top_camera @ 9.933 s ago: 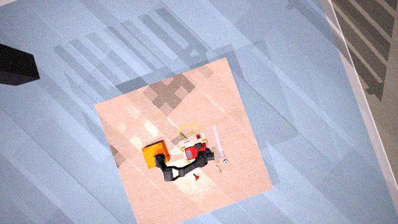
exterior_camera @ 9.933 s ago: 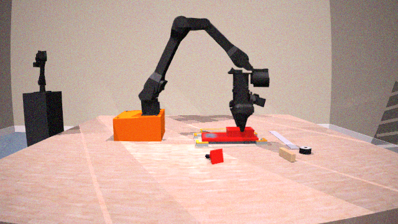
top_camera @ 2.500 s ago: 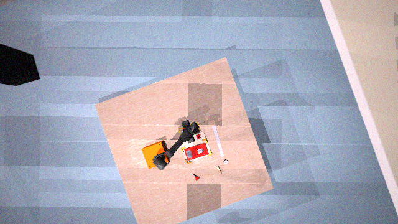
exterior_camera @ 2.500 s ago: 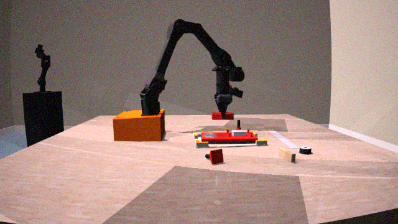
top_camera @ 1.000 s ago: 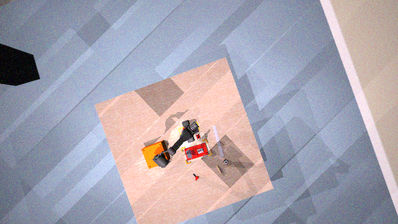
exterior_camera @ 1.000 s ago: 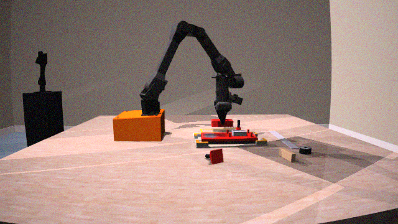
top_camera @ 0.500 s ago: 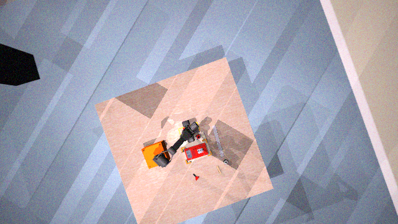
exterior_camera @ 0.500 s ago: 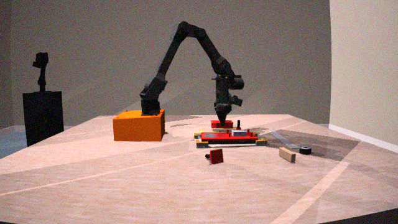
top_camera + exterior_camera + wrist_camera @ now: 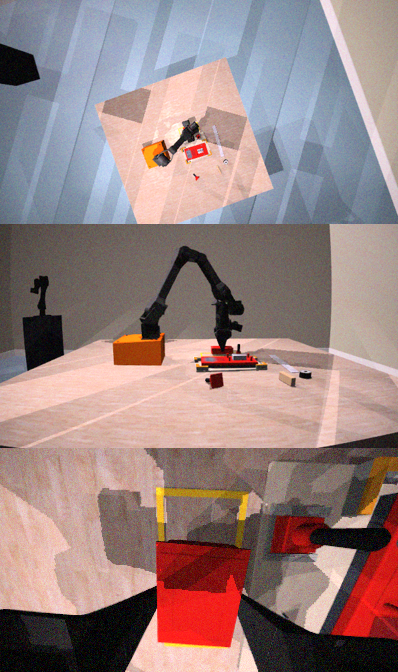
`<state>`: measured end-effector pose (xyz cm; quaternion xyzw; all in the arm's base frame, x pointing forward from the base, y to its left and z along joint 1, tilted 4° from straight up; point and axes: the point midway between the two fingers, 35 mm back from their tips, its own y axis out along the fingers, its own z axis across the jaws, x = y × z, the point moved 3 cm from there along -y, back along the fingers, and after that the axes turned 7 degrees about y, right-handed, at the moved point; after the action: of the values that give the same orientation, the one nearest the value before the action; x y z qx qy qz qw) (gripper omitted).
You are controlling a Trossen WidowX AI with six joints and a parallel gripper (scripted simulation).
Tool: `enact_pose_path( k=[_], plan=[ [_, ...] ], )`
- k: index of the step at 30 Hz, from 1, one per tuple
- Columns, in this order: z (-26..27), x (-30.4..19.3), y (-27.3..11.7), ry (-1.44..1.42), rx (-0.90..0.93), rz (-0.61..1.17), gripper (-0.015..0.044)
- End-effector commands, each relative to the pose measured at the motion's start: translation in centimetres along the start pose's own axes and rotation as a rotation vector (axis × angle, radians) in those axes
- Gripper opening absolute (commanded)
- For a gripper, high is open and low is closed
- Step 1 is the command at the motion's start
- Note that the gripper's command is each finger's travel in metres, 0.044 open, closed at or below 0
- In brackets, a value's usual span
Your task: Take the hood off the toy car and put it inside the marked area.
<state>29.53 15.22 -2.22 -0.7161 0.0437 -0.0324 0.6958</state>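
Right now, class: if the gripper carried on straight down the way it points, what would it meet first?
The gripper, shut on the red hood, points down at the table, inside the yellow marked area. The hood's underside would probably touch first; any remaining gap is unclear.

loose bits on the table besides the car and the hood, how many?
4: a small red square plate with a black peg in front of the car; a tan wooden block, a black ring and a grey metal strip to its right. Others may be hidden.

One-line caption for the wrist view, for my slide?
Gripper shut on the red hood, low over the yellow-outlined marked area beside the toy car.
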Motion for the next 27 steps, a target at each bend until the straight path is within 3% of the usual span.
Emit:
enact_pose_path(
  k=[1,15,27],
  plan=[
    [0.02,-0.03,0.30,0.002,0.003,0.003,0.0000],
    [0.01,-0.05,0.97,0.002,0.003,0.003,0.0000],
    [-0.01,-0.01,0.73,0.000,0.000,0.000,0.0315]
  ],
)
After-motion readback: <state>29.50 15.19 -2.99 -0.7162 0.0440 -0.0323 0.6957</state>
